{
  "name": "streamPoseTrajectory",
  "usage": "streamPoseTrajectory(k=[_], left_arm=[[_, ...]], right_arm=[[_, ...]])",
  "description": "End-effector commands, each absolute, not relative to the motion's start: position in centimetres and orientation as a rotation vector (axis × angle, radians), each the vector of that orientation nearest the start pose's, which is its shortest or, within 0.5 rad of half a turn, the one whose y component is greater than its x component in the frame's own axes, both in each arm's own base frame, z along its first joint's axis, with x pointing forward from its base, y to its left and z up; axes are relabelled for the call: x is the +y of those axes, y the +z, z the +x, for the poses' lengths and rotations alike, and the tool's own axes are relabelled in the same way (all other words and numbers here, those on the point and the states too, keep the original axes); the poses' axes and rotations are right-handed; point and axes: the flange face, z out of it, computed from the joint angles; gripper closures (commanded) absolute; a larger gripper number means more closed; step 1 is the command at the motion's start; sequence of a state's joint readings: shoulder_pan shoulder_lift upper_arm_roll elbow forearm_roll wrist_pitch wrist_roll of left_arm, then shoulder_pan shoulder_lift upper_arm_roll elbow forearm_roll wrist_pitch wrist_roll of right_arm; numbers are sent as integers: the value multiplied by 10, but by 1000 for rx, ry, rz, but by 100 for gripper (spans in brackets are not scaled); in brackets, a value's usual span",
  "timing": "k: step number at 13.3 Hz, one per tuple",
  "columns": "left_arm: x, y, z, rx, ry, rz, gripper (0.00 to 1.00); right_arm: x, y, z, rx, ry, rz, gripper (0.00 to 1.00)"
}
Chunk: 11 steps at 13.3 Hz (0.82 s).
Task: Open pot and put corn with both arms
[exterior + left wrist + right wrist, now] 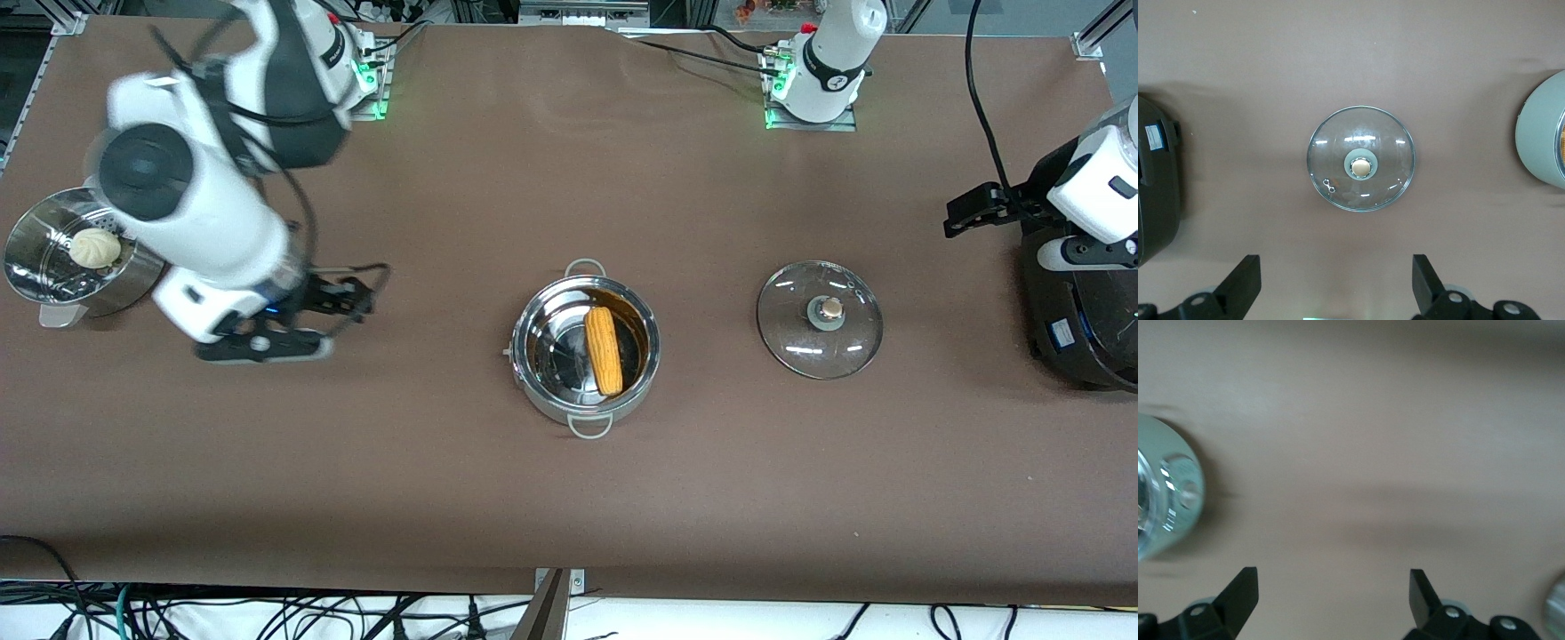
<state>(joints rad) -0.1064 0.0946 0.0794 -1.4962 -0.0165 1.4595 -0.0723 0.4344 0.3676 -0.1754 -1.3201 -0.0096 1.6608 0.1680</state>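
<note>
The steel pot stands open in the middle of the table, and its edge shows in the left wrist view. The yellow corn lies inside it. The glass lid with its pale knob lies flat on the table beside the pot, toward the left arm's end. It also shows in the left wrist view. My left gripper is open and empty, up in the air by the black cooker; the left wrist view shows it with fingers wide apart. My right gripper is open and empty, high over bare table between the steamer basket and the pot. The right wrist view shows it.
A steel steamer basket with a white bun stands at the right arm's end and shows in the right wrist view. A black round cooker stands at the left arm's end and shows in the left wrist view.
</note>
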Motion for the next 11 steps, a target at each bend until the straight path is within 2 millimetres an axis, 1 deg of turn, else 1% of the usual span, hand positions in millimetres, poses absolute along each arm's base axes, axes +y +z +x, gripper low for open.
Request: streamPoseTrajectory(k=[1, 2, 3, 4, 5, 6, 8, 9, 10, 11], left_arm=[[-18, 605, 569, -55, 208, -3127, 0], [-18, 605, 569, -50, 208, -3128, 0], [-17, 607, 568, -52, 204, -3128, 0], [-18, 607, 568, -48, 204, -3128, 0], [-18, 607, 568, -50, 204, -3128, 0], [-18, 607, 568, -50, 204, -3128, 0], [-17, 607, 568, -48, 204, -3129, 0], [-17, 608, 567, -45, 203, -3126, 0], [-17, 608, 567, -43, 201, -3123, 0], [-17, 608, 567, -43, 201, -3123, 0]], right_arm=[[88, 554, 579, -206, 57, -3250, 0], [64, 559, 569, -161, 76, -3256, 0], [33, 562, 564, -95, 140, -3245, 0], [24, 566, 561, -136, 163, -3239, 0], [20, 580, 557, -166, 119, -3235, 0], [12, 587, 553, -149, 93, -3224, 0], [12, 588, 552, -173, 93, -3200, 0], [13, 589, 553, -142, 82, -3188, 0], [16, 590, 556, -77, 32, -3150, 0], [17, 590, 557, -6, 19, -3148, 0]])
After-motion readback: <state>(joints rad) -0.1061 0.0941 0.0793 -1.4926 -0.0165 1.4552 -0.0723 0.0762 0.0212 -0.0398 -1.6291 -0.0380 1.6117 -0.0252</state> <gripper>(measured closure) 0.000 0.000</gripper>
